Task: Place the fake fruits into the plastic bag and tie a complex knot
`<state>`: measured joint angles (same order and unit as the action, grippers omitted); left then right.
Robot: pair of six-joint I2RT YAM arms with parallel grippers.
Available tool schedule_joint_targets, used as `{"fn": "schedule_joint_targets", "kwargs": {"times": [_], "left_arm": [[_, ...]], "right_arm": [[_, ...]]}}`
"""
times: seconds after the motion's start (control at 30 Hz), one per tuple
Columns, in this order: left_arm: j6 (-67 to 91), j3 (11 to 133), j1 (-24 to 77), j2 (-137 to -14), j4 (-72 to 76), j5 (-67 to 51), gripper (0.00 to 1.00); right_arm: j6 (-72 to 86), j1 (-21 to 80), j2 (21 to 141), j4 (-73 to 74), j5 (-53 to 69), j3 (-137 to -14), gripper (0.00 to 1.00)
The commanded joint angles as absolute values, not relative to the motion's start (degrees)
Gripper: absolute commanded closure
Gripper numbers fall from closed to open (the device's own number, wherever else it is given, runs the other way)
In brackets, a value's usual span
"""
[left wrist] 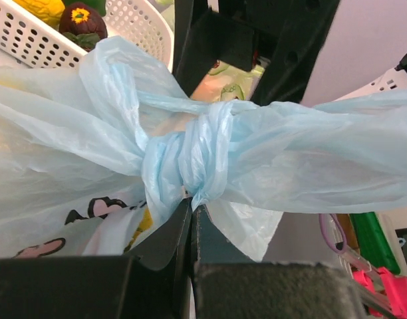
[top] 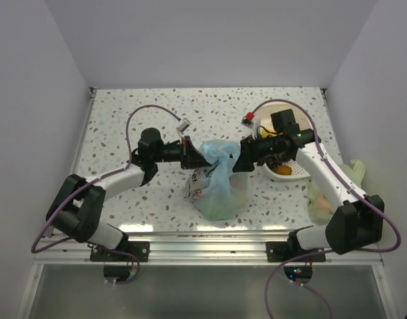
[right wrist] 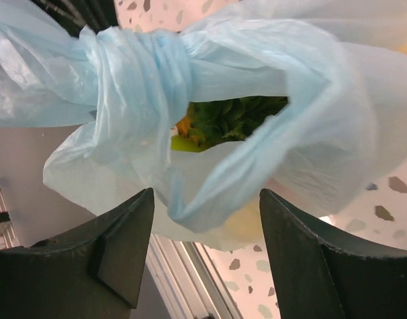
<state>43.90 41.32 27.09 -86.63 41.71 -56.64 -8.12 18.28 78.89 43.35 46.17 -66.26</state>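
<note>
Top view: the plastic bag (top: pixel 217 189) carried the knot (top: pixel 220 151) on top; the left gripper (top: pixel 193 158) and right gripper (top: pixel 241 159) flanked the knot.
Left wrist: jaws were pinched together on a bag strip just below the knot.
Right wrist: jaws stood wide apart, gripping nothing; fake fruits (right wrist: pixel 230 119) showed behind the knot.
Tip: likely clamp the loop beside the knot, then pull evenly.

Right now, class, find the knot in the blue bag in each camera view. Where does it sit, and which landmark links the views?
Top external: the knot is mid-picture, at the top of the bag, between the two arms.
Left wrist: the knot is at the centre of the picture.
Right wrist: the knot is at the upper left.
Shared landmark: the light-blue bag below the knot.
</note>
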Motion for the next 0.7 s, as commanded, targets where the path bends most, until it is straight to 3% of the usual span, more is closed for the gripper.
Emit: {"fn": "schedule_joint_targets", "kwargs": {"times": [0.0, 0.17, 0.3, 0.33, 0.43, 0.53, 0.67], "left_arm": [[35.52, 41.22, 27.68, -81.39, 31.93, -56.34, 1.0], [31.83, 41.83, 28.74, -81.12, 26.99, -53.71, 1.0], [29.71, 43.06, 29.71, -82.09, 24.18, -51.77, 1.0], [29.62, 43.15, 29.71, -82.18, 23.91, -51.33, 1.0], [28.31, 43.94, 29.88, -82.35, 21.54, -48.96, 1.0], [26.99, 44.73, 30.58, -82.97, 19.96, -47.73, 1.0], [26.98, 45.79, 31.64, -84.11, 20.21, -46.85, 1.0]], "right_arm": [[-10.37, 13.9, 75.68, 45.35, 49.3, -70.57, 0.32], [-12.13, 10.63, 75.33, 48.87, 50.81, -76.28, 0.34], [-8.45, 10.55, 73.3, 43.09, 47.74, -75.33, 0.51], [-7.65, 10.72, 73.21, 40.54, 47.64, -75.06, 0.62], [-6.59, 12.56, 75.31, 40.33, 47.55, -75.49, 0.8], [-9.13, 16.68, 78.92, 42.97, 46.59, -76.11, 0.89], [-11.51, 19.95, 80.68, 41.31, 46.06, -74.01, 0.9]]}}
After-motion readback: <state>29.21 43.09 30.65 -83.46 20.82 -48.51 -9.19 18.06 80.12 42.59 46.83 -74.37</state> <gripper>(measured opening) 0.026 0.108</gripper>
